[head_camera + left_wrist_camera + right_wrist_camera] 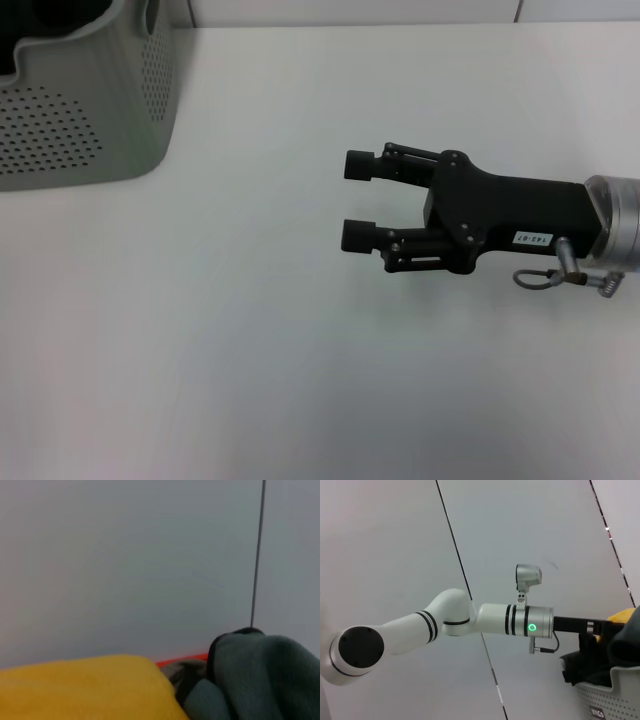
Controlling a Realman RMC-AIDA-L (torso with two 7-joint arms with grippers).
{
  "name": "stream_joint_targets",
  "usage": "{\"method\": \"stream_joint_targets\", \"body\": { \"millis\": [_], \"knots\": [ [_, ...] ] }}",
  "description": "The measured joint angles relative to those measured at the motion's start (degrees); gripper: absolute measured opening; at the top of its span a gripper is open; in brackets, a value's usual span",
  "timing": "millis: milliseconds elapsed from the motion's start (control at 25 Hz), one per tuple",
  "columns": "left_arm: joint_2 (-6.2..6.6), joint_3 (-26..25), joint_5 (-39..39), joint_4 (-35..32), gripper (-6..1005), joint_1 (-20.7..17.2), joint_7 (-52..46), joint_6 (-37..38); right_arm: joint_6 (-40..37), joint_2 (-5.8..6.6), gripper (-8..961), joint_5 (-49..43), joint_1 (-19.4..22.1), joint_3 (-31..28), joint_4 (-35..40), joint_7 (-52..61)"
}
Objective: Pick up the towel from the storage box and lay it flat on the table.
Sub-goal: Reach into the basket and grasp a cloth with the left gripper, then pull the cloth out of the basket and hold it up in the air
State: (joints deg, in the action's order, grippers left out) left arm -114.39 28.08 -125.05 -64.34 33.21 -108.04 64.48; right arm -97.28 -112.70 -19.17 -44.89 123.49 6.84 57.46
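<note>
A: Where's the towel point(260, 680) now?

B: Bunched in the storage box point(90, 110) at the far left of the surface point(300, 350), beside a yellow cloth point(85, 690). Crumpled like that, I can't tell its long axis or which way it points.

A: Which arm is nearer?

B: The left. In the right wrist view the left arm point(445, 620) reaches out level to the box rim, and the left end effector point(592, 630) sits in the dark cloth heaped there. Whether its fingers are closed on the towel, I cannot tell.

A: And the other?

B: The right end effector point(358, 200) hovers over bare surface, jaws apart and empty, pointing left. The towel lies well apart, to its far left.
</note>
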Motion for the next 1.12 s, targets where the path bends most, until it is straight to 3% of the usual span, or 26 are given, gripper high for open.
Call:
{"method": "stream_joint_targets", "body": {
  "millis": [80, 400, 720, 920, 1120],
  "knots": [
    [-0.39, 0.0, 0.4, 0.8, 788, 0.1, 0.4, -1.2, 0.0, -0.08, 847, 0.0, 0.3, 0.0, 0.0, -0.2],
    [-0.92, 2.1, 6.0, 0.2, 390, -1.4, 1.7, -1.1, -0.6, -0.15, 846, 0.2, 2.2, -1.5, 0.1, -1.1],
    [-0.87, 2.2, 23.5, 0.3, 109, -6.0, 4.4, 0.5, -2.3, 0.41, 845, 0.2, 5.0, -3.5, 2.1, -1.5],
    [-0.95, 1.9, 39.4, 1.9, 90, -9.4, 10.1, 9.6, -7.4, 0.52, 845, 0.0, 6.1, -6.2, 2.1, -2.1],
    [-0.39, 1.8, 58.4, 7.2, 72, -12.4, 18.7, 27.2, -12.5, 1.16, 844, 0.1, 6.4, -8.1, 2.2, -3.3]
  ]
}}
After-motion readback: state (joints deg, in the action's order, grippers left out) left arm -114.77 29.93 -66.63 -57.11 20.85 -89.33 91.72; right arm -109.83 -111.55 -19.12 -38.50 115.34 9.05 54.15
